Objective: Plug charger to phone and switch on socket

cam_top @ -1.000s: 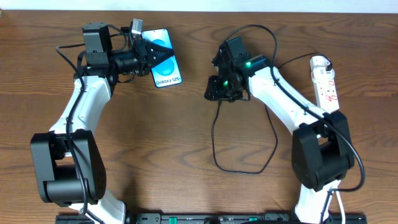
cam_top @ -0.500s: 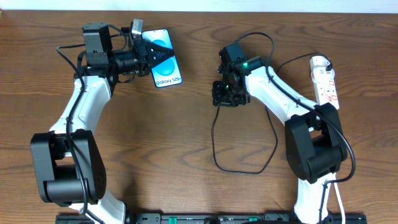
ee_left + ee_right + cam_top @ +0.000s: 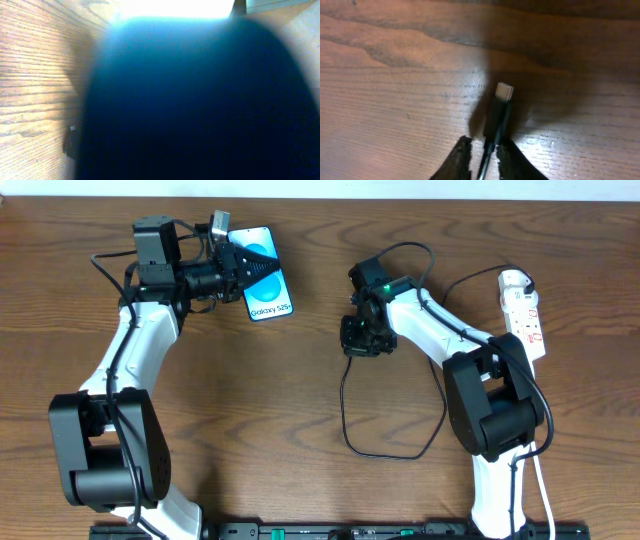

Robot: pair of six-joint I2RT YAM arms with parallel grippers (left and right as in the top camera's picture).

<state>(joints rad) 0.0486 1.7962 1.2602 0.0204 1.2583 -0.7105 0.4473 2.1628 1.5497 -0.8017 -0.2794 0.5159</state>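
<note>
My left gripper holds the phone (image 3: 272, 302) up above the back left of the table, its blue screen up. My left gripper (image 3: 262, 267) is shut, and its black tip lies over the phone's upper half. The left wrist view is filled by the phone's (image 3: 200, 100) blurred dark blue back. The charger (image 3: 345, 405) is a thin black cable looping across the middle of the table. Its plug tip (image 3: 504, 91) lies on the wood just ahead of my right gripper (image 3: 360, 340). My right gripper's (image 3: 485, 142) fingers straddle the cable behind the plug, with a sliver of gap on the left side. The socket (image 3: 525, 315) lies at the far right.
The charger's far end runs up and round behind my right arm (image 3: 440, 330) toward the socket. A white cord (image 3: 545, 490) runs down the right edge of the table. A black rail (image 3: 320, 530) lines the front edge.
My right gripper has come down to the cable's end and its fingers have narrowed around the cable. The left arm and phone have not moved.
</note>
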